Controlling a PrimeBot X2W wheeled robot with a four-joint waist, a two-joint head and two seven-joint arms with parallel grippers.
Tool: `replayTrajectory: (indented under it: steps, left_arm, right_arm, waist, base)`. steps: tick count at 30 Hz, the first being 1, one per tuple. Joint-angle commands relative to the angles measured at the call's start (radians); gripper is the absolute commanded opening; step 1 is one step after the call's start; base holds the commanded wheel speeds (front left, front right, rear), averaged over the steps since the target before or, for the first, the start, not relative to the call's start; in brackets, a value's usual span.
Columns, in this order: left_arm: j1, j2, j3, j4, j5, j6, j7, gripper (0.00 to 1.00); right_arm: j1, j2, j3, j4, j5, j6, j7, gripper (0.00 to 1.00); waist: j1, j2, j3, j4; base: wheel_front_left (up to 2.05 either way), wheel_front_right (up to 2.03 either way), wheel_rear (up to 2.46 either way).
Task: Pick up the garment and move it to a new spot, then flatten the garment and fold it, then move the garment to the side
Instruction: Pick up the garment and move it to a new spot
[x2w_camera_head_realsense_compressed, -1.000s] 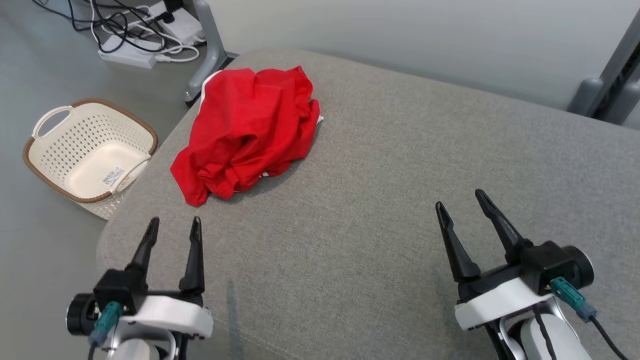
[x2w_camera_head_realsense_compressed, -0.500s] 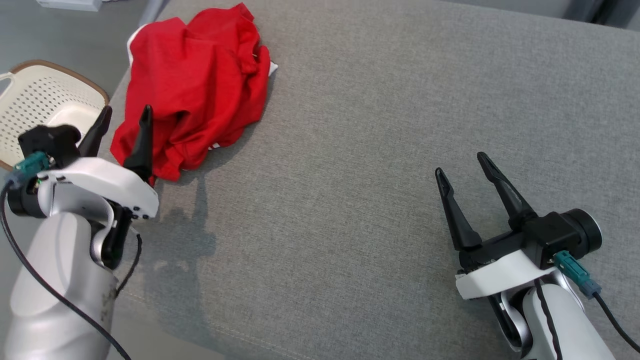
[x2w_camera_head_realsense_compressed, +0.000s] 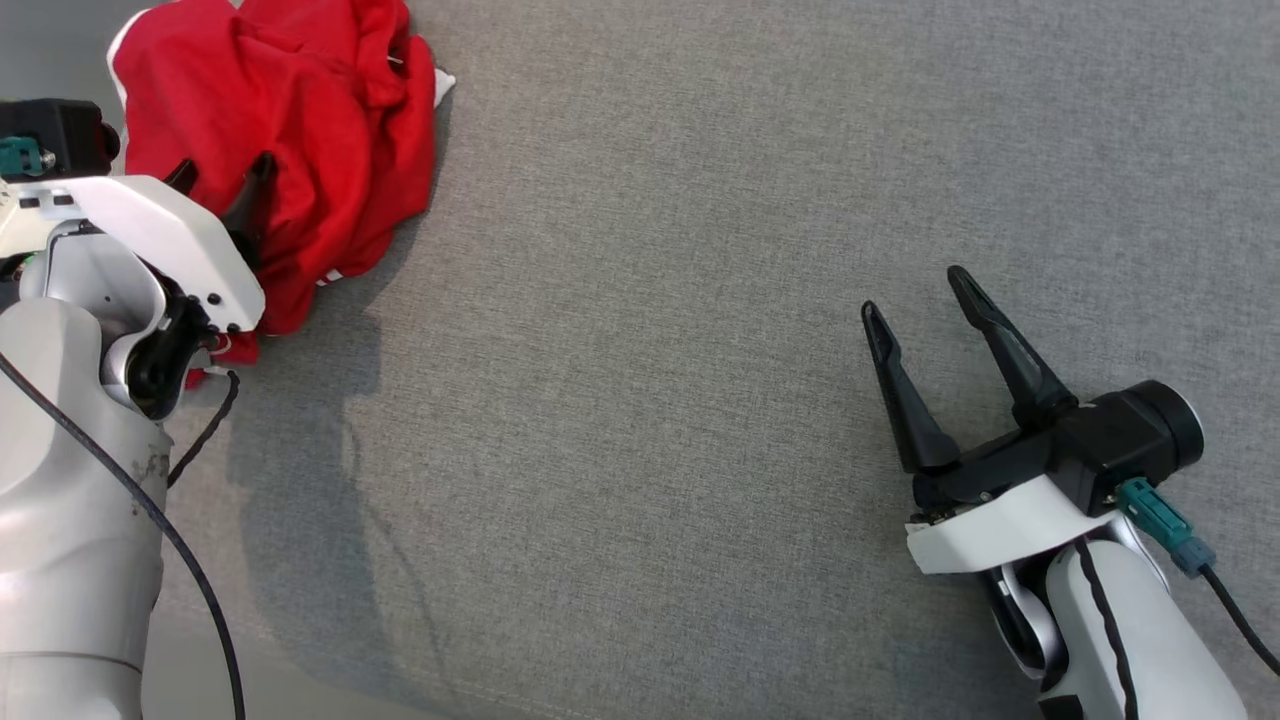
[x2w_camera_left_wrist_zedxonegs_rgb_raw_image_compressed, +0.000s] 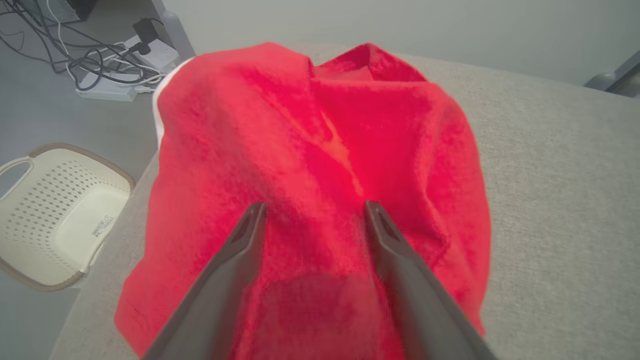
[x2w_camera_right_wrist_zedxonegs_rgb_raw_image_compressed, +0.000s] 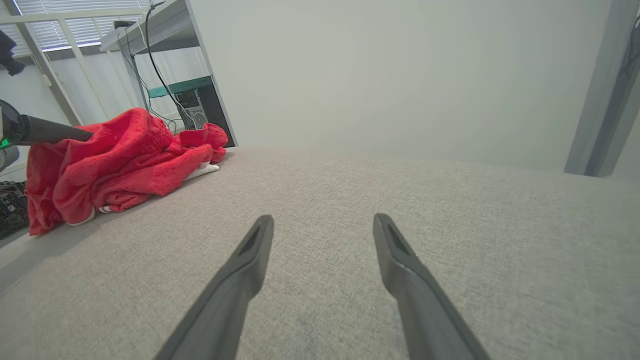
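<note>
The garment (x2w_camera_head_realsense_compressed: 300, 130) is a crumpled red piece with white trim, heaped at the far left of the grey cushion (x2w_camera_head_realsense_compressed: 700, 300). My left gripper (x2w_camera_head_realsense_compressed: 222, 175) hangs open just over the heap's near side, nothing between its fingers. From the left wrist the garment (x2w_camera_left_wrist_zedxonegs_rgb_raw_image_compressed: 320, 165) spreads wide under the two spread fingers of my left gripper (x2w_camera_left_wrist_zedxonegs_rgb_raw_image_compressed: 312, 207). My right gripper (x2w_camera_head_realsense_compressed: 915, 290) stands open over bare fabric at the lower right, far from the cloth. In the right wrist view the garment (x2w_camera_right_wrist_zedxonegs_rgb_raw_image_compressed: 120, 165) lies at the far left beyond my open right gripper (x2w_camera_right_wrist_zedxonegs_rgb_raw_image_compressed: 322, 220).
A cream perforated basket (x2w_camera_left_wrist_zedxonegs_rgb_raw_image_compressed: 55, 215) stands on the floor left of the cushion's edge. Cables and a white power strip (x2w_camera_left_wrist_zedxonegs_rgb_raw_image_compressed: 107, 90) lie on the floor behind it. A grey wall and metal frame legs (x2w_camera_right_wrist_zedxonegs_rgb_raw_image_compressed: 595, 100) stand beyond the cushion.
The head camera has tilted down and right, shifting the whole picture. My left arm has reached forward, bringing its open fingers over the near part of the red heap. The right gripper has moved lower, still open.
</note>
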Motion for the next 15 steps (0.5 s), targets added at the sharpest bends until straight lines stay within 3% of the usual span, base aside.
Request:
replayTrajectory:
  steps: [1,4,5,6,15]
  left_arm:
    - [-0.032,0.010,0.001,0.015,-0.006,-0.005,0.009,1.00]
    - [-0.054,0.013,-0.008,0.063,-0.011,-0.006,0.035,0.98]
    - [-0.064,0.016,-0.009,0.076,-0.014,-0.005,0.042,0.32]
    - [-0.072,0.020,-0.010,0.090,-0.012,-0.005,0.045,0.00]
    - [-0.121,0.044,0.002,0.146,-0.009,0.011,-0.054,0.00]
  right_arm:
    - [-0.010,-0.010,0.000,-0.005,0.005,0.000,-0.004,1.00]
    - [-0.008,-0.017,0.006,-0.006,0.002,0.000,-0.004,1.00]
    - [-0.009,-0.019,0.009,-0.006,-0.001,0.000,-0.004,1.00]
    - [-0.011,-0.023,0.010,-0.006,-0.001,0.000,-0.004,1.00]
    - [-0.009,-0.016,0.004,0.002,0.011,0.000,-0.004,1.00]
  waist:
    - [0.0000,0.0000,0.011,-0.011]
    - [0.0000,0.0000,0.018,-0.020]
    - [0.0000,0.0000,0.020,-0.022]
    - [0.0000,0.0000,0.022,-0.024]
    - [0.0000,0.0000,-0.004,-0.035]
  base:
    - [0.00,0.00,0.00]
    - [0.00,0.00,0.00]
    - [0.00,0.00,0.00]
    - [0.00,0.00,0.00]
    - [0.00,0.00,0.00]
